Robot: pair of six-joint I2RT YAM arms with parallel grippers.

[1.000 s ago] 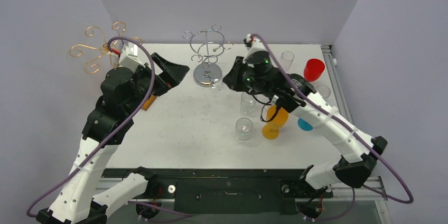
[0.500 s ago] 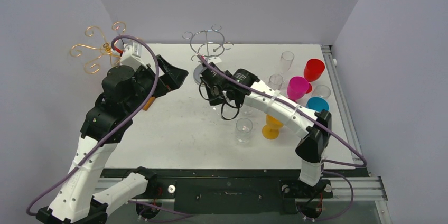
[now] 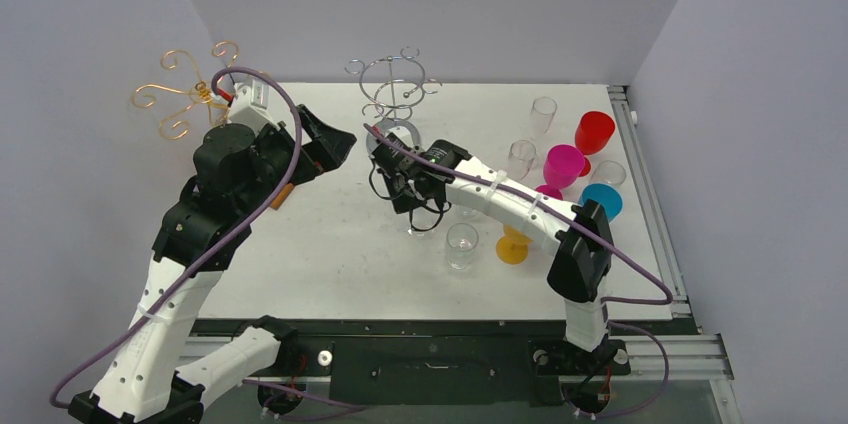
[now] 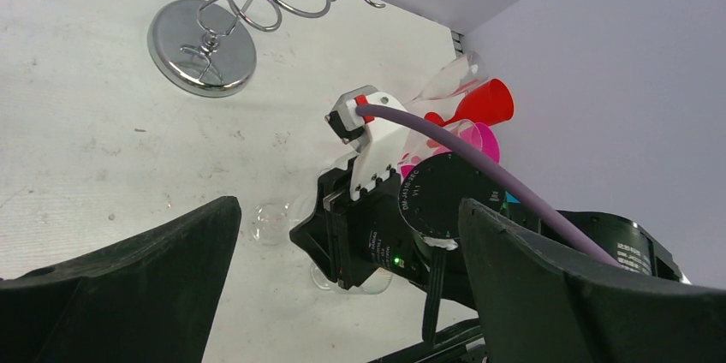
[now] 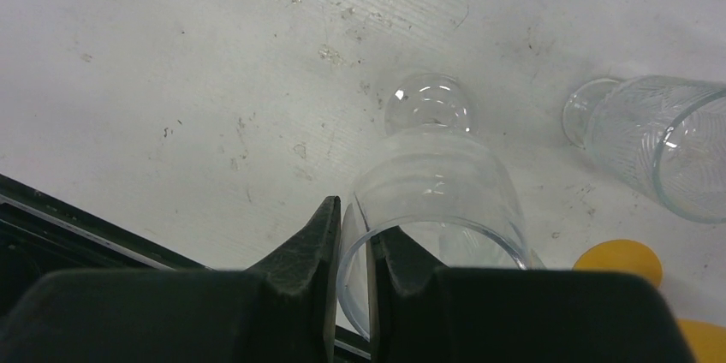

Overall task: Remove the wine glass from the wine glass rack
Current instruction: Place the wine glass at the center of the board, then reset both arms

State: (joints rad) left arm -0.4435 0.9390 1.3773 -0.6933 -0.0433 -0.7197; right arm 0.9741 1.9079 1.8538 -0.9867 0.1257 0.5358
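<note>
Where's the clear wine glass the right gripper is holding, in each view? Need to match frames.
Top external: the clear wine glass is mostly hidden under the right gripper, in front of the chrome rack.
Left wrist: low centre, the glass foot shows left of the black gripper body.
Right wrist: the glass fills the centre, rim pinched in the jaws.
Shared landmark: the right gripper.

Right end effector (image 5: 353, 228) pulled the wine glass (image 5: 437, 179) nearer.
</note>
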